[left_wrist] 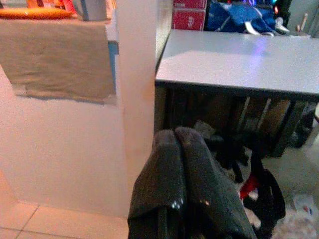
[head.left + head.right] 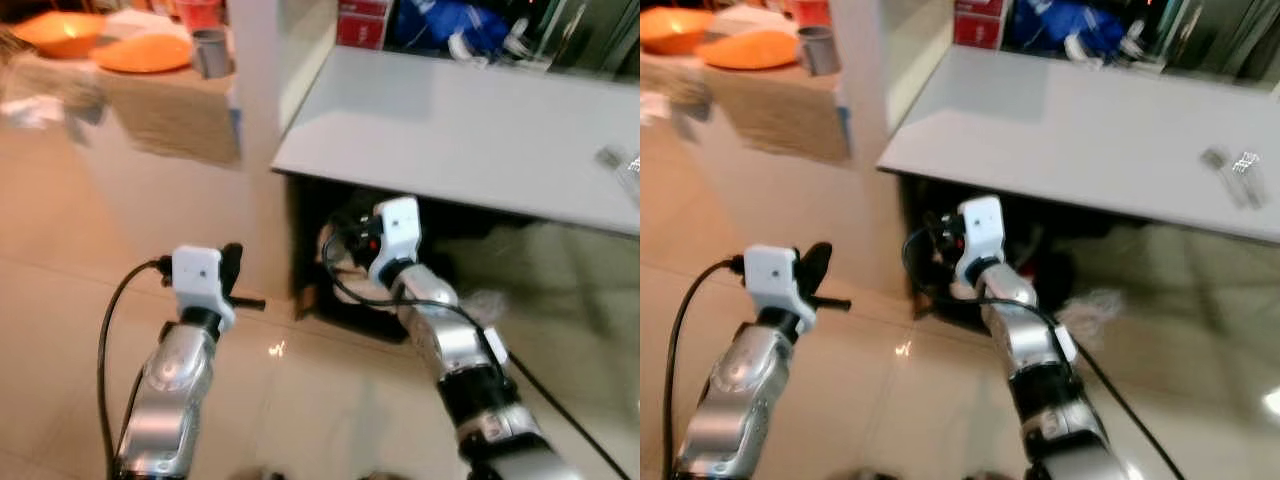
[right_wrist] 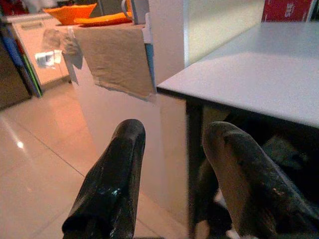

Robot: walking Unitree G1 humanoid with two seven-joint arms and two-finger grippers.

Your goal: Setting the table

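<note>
I see a grey bench (image 2: pixel 470 130) with small clear items (image 2: pixel 1235 170) near its right edge. Farther left, a cloth-draped counter (image 2: pixel 170 110) carries an orange bowl (image 2: pixel 60 32), orange plate (image 2: pixel 145 52) and grey cup (image 2: pixel 210 52).

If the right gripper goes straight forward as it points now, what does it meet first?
Probably the near front edge of the grey rectangular table, or the dark space just under it. The open right gripper points at that corner; depth is unclear.

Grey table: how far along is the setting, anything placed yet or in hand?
Barely started. The grey table carries no dishes, just small clear items near its far edge. Nothing is in hand: left gripper shut and empty, right gripper open. The orange bowl, orange plate and grey cup wait on the counter.
</note>
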